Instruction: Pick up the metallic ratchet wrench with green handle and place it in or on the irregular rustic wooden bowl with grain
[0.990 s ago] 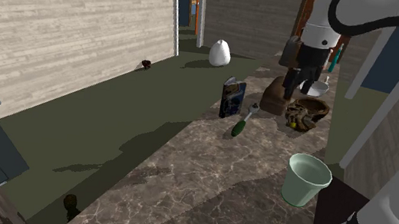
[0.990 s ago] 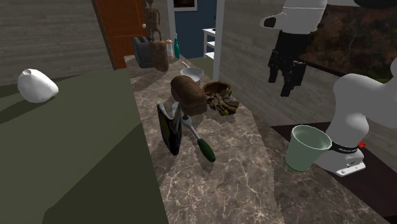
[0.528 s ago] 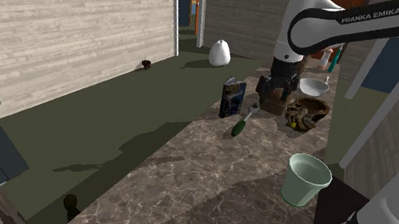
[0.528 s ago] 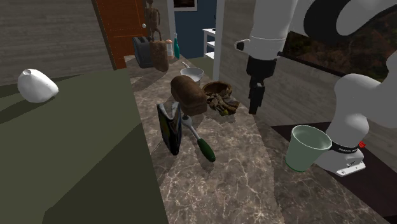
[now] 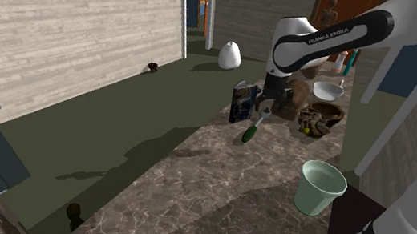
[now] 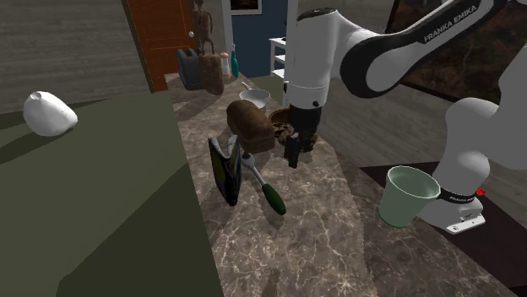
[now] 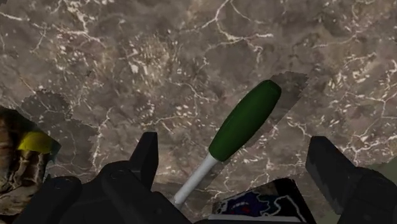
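One brown marble counter (image 5: pixel 214 193), veined in white, runs from near to far beside a dark green surface (image 5: pixel 117 126).

Near the shoulder view's middle, one smooth white egg-shaped object (image 5: pixel 230 55) stands far off on the green. Next, one dark, flat book-like box (image 5: pixel 242 101) stands upright on the marble. Just near of it lies the one ratchet wrench (image 5: pixel 250 133), flat on the marble. Its rounded green handle (image 7: pixel 245 119) points near, and its thin metal shaft (image 7: pixel 196 179) leads far toward the box.

One black gripper (image 5: pixel 265 106) hangs over the wrench. In the wrist view its two fingers (image 7: pixel 145 153) stand wide apart with the handle between them, untouched.

Further right sits one brown loaf-shaped block (image 6: pixel 249 125). Then comes one crumpled brown bundle (image 5: pixel 309 124) with a yellow patch, right against one dark, rough-rimmed wooden bowl (image 5: pixel 330 111). I cannot tell what the bowl holds. Just beyond it stands one shallow white bowl (image 5: pixel 328 90).

Nearest, at the right, one pale green cup (image 5: pixel 321 188), tapered and open-topped, stands apart.
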### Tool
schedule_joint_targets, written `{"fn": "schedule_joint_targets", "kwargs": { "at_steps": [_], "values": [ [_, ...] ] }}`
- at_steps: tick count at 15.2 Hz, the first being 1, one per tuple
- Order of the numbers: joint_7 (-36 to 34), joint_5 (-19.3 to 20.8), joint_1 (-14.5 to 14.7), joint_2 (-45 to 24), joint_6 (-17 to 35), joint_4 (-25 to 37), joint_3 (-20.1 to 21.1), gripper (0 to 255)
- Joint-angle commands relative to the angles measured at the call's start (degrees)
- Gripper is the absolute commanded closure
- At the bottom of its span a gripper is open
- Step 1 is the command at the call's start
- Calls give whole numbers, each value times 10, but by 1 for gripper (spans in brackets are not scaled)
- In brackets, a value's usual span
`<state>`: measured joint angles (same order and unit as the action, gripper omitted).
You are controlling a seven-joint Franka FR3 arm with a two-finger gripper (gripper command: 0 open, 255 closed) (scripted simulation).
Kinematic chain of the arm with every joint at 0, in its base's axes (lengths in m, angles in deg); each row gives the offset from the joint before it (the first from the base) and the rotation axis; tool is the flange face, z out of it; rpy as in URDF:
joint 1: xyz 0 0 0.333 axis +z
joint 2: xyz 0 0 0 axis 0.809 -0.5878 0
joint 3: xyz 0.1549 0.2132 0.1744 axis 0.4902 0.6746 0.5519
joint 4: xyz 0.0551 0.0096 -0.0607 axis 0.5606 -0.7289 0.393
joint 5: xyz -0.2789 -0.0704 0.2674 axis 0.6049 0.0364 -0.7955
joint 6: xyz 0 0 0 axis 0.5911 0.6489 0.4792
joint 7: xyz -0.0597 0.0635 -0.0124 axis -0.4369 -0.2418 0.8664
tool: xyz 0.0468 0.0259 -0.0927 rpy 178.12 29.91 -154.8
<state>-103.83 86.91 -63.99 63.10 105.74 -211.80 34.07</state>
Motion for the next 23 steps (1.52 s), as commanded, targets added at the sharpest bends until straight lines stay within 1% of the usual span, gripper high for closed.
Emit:
{"fn": "schedule_joint_targets", "kwargs": {
  "at_steps": [1,8,14,21,23],
  "values": [
    [-43,6,-6,-40,18,22,-1,0],
    [-168,22,-22,-180,69,105,-24,0],
    [-257,19,-31,-289,96,184,-54,0],
    [-257,20,-31,-323,140,174,-55,0],
    [-257,20,-31,-326,143,174,-55,0]
  ]
}}
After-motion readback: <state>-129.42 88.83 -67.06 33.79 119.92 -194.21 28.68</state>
